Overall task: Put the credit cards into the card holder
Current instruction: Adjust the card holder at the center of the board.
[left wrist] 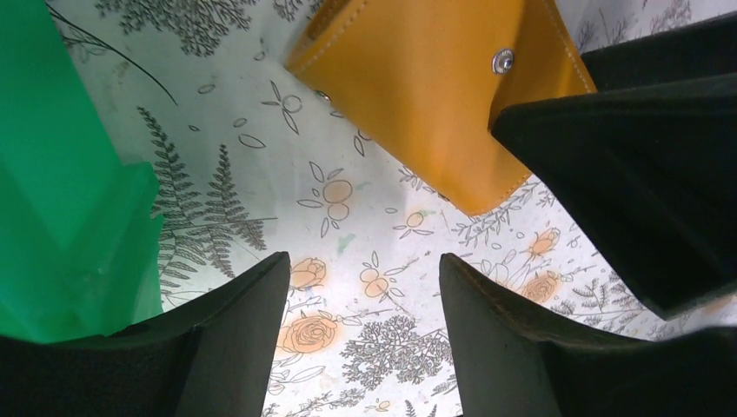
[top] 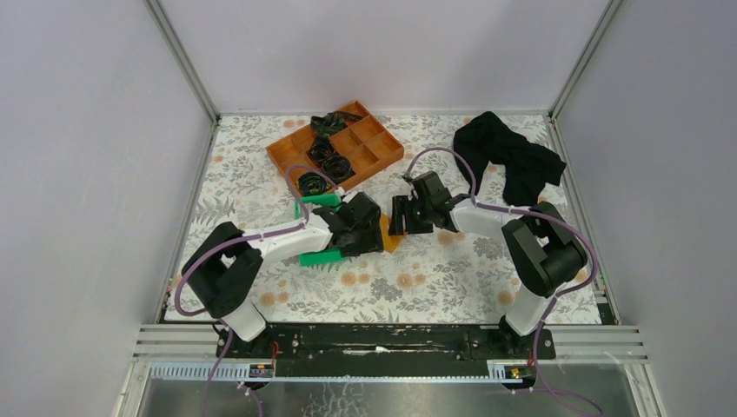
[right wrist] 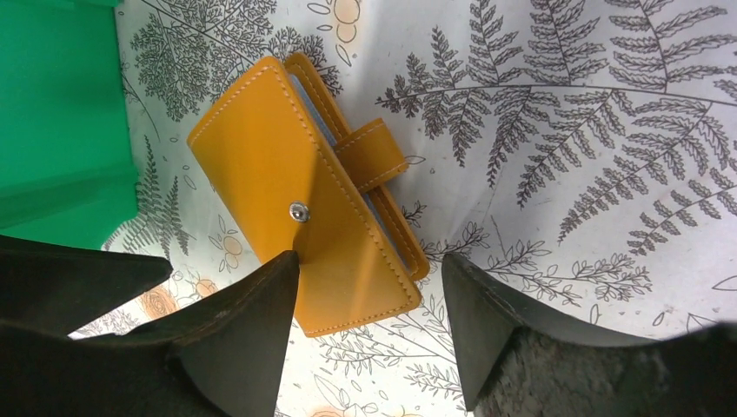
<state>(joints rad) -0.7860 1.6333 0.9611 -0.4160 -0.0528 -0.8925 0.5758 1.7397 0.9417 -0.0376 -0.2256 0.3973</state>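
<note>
Left hand [left wrist: 363,261] w/ both fingers spread apart, nothing between them but the fern-and-flower printed surface [left wrist: 348,200]. It hangs low, pointing toward the middle of the surface, w/ a green bin [left wrist: 61,200] close on its left side. The card holder [left wrist: 426,95], a small orange-tan wallet, lies just ahead of its fingertips, not gripped. Right hand [right wrist: 369,257] is also spread wide, fingers apart, poised directly over the same card holder [right wrist: 269,165]. In the right wrist view one fingertip overlaps the wallet's near edge by the snap stud [right wrist: 299,210]; can't tell if it touches. The wallet lies flat and folded over. Its tab [right wrist: 372,155] is loose, not snapped, and a pale blue-grey strip shows between the layers. From the top view the two hands, left [top: 375,233] and right [top: 401,217], face each other at centre, nearly tip to tip. Only a sliver of the card holder [top: 390,236] shows between and beneath them. The green bin [top: 320,257] sits under the left arm. Farther back, an orange tray [top: 276,155] w/ compartments holds dark coiled items [top: 328,161]. A black cloth [top: 513,156] lies crumpled at the back right corner, well apart from both hands.
</note>
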